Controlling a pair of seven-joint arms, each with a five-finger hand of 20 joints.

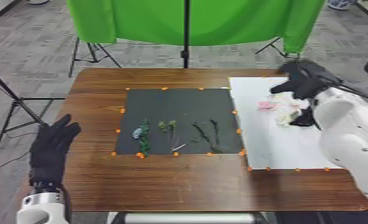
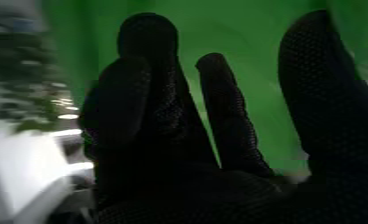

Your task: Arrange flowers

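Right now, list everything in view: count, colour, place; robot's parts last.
Table: 1, brown, centre
White sheet: 1, white, table's right
Dark sheet: 1, black, mid-table
Stems: several, green, on dark sheet
Flowers: count unclear, blue, pink, cream, on sheets
Markers: many, orange, along sheets
Cloth: 1, green, behind table
Stands: several, black, around table
Bar: 1, white, front edge
Arms: 2, white, at sides
Left hand: 1, black, table's left edge
Right hand: 1, black, above white sheet
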